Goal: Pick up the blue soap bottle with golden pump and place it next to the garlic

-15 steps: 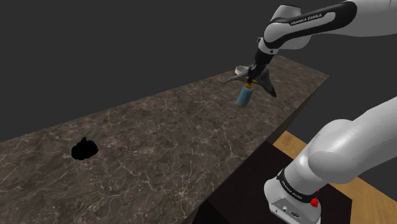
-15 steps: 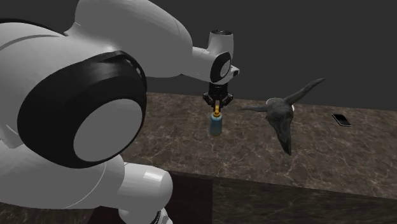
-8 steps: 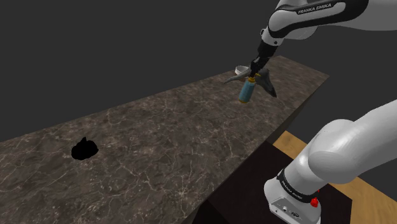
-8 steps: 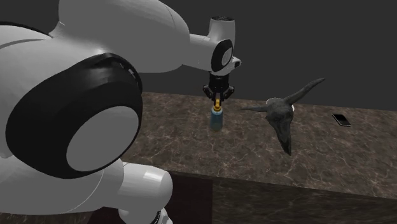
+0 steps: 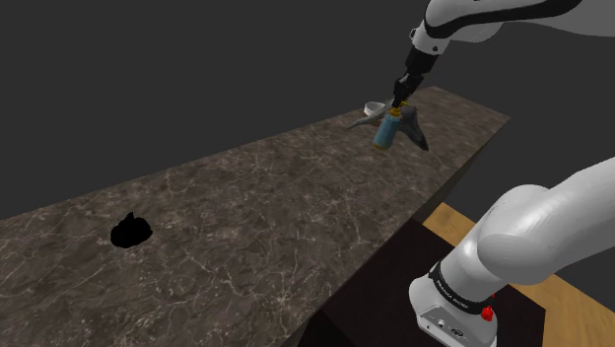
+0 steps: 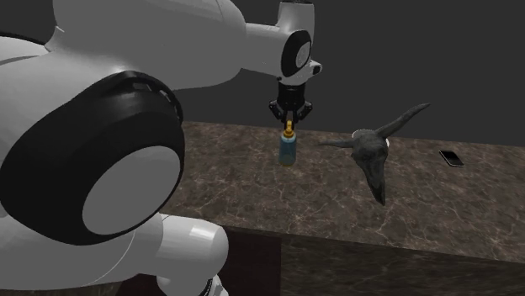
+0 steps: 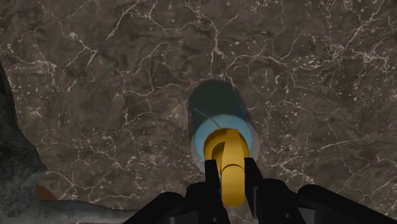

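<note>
Blue bottle (image 5: 386, 131) hung from the gripper (image 5: 398, 105), fingers clamped on its gold pump (image 7: 228, 159), higher over the counter (image 5: 246, 217) than before

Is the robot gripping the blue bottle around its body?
No, the gripper clasps the golden pump on top of the bottle.

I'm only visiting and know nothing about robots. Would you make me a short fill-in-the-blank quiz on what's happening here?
1. The black fingers clasp the soap bottle by its ______ pump.
2. The bottle's body is coloured ______.
3. Near the bottle, on the marble counter, lies a horned animal ______.
4. At the second exterior view's right, a small flat ______ lies on the counter.

Missing words: golden; blue; skull; phone.
</note>
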`<action>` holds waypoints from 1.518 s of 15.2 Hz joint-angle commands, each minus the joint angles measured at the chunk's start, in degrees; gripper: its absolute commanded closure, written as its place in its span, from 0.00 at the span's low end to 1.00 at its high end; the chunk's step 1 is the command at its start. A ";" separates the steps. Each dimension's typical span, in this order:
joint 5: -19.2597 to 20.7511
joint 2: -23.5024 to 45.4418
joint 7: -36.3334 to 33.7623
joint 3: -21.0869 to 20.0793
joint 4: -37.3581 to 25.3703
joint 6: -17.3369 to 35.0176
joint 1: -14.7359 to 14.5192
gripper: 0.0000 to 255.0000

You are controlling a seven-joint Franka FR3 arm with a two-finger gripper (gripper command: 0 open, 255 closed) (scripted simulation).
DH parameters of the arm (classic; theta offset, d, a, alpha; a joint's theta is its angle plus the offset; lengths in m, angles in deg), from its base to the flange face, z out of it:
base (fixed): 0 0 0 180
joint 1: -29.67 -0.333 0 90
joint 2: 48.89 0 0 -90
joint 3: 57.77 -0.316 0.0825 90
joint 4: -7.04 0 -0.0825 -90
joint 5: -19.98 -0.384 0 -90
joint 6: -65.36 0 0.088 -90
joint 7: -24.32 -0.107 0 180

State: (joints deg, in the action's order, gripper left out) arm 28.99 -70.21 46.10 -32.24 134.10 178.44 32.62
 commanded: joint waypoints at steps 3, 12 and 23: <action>-0.14 -0.33 -0.10 -0.43 -2.72 -3.07 -0.12 1.00; -0.63 -0.22 0.07 -1.10 -9.71 -9.96 -0.46 1.00; -1.51 1.38 0.61 -1.50 -19.63 -18.34 -0.97 1.00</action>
State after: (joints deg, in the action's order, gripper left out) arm 27.56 -68.97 46.72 -33.67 115.32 160.82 31.71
